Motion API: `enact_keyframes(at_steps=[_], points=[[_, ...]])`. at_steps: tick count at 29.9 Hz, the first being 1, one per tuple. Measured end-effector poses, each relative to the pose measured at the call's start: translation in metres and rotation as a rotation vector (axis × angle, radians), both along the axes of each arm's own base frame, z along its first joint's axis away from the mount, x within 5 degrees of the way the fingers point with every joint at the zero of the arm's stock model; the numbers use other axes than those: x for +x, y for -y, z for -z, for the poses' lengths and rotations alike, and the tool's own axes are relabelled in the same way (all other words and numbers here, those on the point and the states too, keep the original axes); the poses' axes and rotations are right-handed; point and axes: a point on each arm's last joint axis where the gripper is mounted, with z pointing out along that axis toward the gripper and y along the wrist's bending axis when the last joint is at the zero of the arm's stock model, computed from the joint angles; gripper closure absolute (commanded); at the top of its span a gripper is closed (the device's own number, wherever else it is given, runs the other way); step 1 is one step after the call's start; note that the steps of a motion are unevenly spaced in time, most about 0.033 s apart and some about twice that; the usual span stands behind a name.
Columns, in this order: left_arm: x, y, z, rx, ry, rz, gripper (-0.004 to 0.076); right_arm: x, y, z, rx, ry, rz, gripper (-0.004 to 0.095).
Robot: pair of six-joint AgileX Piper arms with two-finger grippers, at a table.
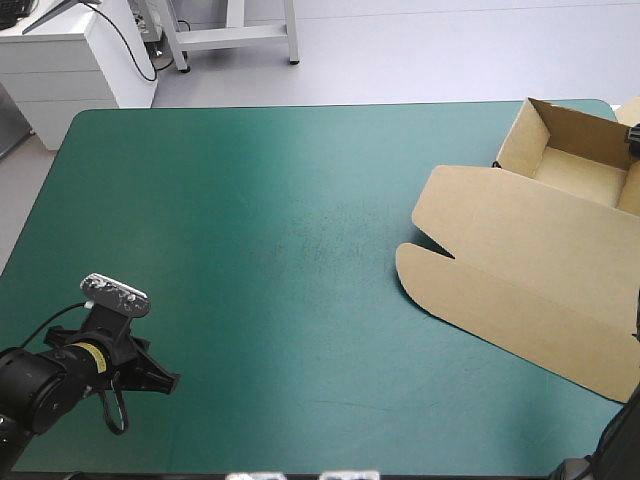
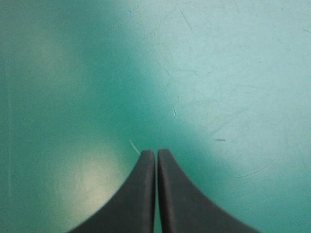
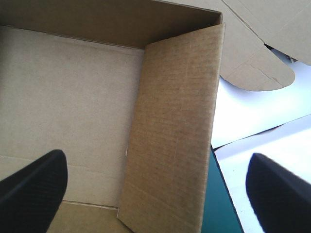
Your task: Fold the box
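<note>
Right gripper point(image 3: 156, 158), black fingers point(image 3: 29, 189) apart, spans a raised wall point(image 3: 175, 121) of the brown cardboard box point(image 1: 540, 270); left gripper point(image 2: 156, 154) pressed together. Risk: untucked wall may fall flat.

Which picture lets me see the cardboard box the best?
The high view: the box shows almost whole, its walls up, lid flat. The right wrist view shows only its inside and one wall, close up. The left wrist view shows just the teal-green cover, no box.

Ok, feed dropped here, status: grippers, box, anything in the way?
Left gripper shut, over bare cover. Right gripper open over box, above raised wall. Lid flat. No obstruction seen.
</note>
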Motion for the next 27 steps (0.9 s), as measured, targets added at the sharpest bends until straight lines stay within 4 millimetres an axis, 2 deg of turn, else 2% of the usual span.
enact_keyframes(at_steps=[4, 6, 10, 15, 20, 23, 27], points=[[0.0, 0.0, 0.0, -0.001, 0.002, 0.0, 0.0731, 0.0, -0.001, 0.0, 0.012, 0.0, -0.003, -0.0012], [0.0, 0.0, 0.0, -0.001, 0.002, 0.0, 0.0731, 0.001, -0.003, 0.0, 0.03, 0.006, -0.008, 0.0058], [0.0, 0.0, 0.0, -0.001, 0.003, 0.0, 0.0731, 0.0, -0.008, -0.006, 0.062, 0.036, -0.039, 0.0392], [0.0, 0.0, 0.0, -0.001, 0.003, 0.0, 0.0731, -0.007, -0.022, -0.029, 0.111, 0.12, -0.089, 0.0922], [0.0, 0.0, 0.0, -0.001, 0.003, 0.0, 0.0731, -0.015, -0.041, -0.057, 0.19, 0.228, -0.151, 0.0925], [0.0, 0.0, 0.0, -0.001, 0.003, 0.0, 0.0731, -0.016, -0.059, -0.069, 0.207, 0.266, -0.203, 0.0925], [0.0, 0.0, 0.0, -0.003, 0.006, 0.001, 0.0731, -0.013, -0.104, -0.084, 0.199, 0.284, -0.321, 0.0925]])
